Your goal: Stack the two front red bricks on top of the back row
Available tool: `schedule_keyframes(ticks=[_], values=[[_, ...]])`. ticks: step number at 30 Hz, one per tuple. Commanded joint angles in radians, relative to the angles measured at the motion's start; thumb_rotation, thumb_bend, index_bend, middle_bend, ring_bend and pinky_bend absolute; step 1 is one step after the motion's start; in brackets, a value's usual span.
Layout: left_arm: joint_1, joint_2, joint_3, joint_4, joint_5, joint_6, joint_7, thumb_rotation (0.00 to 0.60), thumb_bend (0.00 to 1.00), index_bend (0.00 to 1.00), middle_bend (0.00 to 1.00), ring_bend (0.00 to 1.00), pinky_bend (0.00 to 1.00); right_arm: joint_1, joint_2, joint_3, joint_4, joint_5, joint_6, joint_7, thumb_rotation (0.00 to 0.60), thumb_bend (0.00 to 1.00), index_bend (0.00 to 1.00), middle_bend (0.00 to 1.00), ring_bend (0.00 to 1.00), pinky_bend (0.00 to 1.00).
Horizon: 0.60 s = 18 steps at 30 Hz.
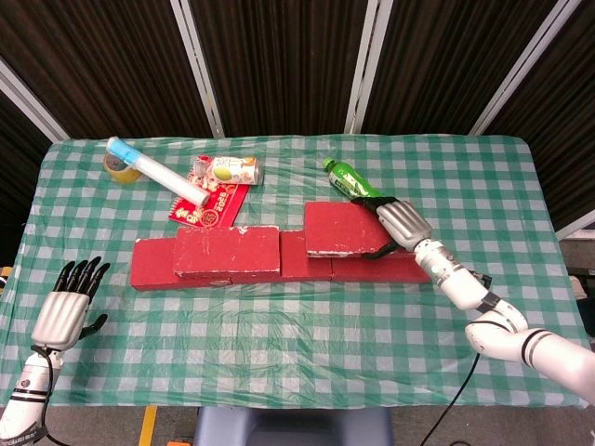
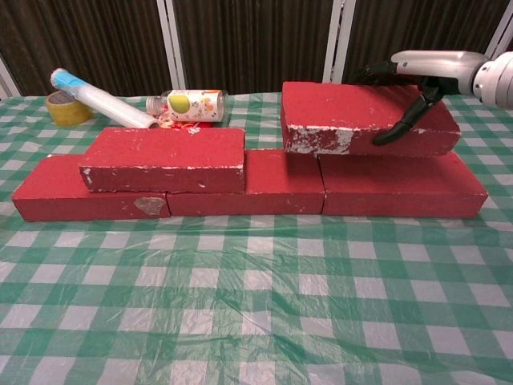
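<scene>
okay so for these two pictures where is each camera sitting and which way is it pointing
Head view: high above the near table edge, looking steeply down on the checkered table; shows the left hand and the right hand on the lifted brick.
Chest view: low at the near edge, looking obliquely down at the brick row; only the right hand shows.
Both share the bricks, right hand and green bottle.

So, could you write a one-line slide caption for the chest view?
Right hand holds the second red brick on the back row, beside the first stacked brick.

Two bricks (image 2: 163,158) (image 2: 361,117) atop back row (image 2: 284,181)
</scene>
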State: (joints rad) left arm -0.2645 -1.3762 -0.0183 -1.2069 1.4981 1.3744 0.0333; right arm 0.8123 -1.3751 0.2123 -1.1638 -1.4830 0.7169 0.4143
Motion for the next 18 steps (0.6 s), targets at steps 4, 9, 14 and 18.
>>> schedule_keyframes(ticks=[4,9,14,18], values=[[-0.002,-0.002,-0.003,0.007,-0.001,-0.010,-0.008,0.600,0.26,0.00,0.00,0.00,0.03,0.041,-0.058,-0.094,0.102,-0.102,0.011,0.144,0.600,0.20,0.45,0.37,0.31,0.45],[-0.003,-0.002,-0.002,0.009,0.001,-0.015,-0.012,0.600,0.26,0.00,0.00,0.00,0.03,0.045,-0.078,-0.102,0.109,-0.091,0.029,0.145,0.600,0.20,0.44,0.37,0.31,0.45],[-0.001,0.001,-0.002,0.006,0.005,-0.013,-0.015,0.600,0.26,0.00,0.00,0.00,0.03,0.051,-0.094,-0.090,0.100,-0.049,0.026,0.116,0.600,0.20,0.43,0.37,0.31,0.45],[-0.001,0.003,-0.003,0.005,0.006,-0.014,-0.019,0.600,0.26,0.00,0.00,0.00,0.03,0.058,-0.101,-0.079,0.087,-0.015,0.013,0.079,0.600,0.20,0.43,0.37,0.31,0.45]])
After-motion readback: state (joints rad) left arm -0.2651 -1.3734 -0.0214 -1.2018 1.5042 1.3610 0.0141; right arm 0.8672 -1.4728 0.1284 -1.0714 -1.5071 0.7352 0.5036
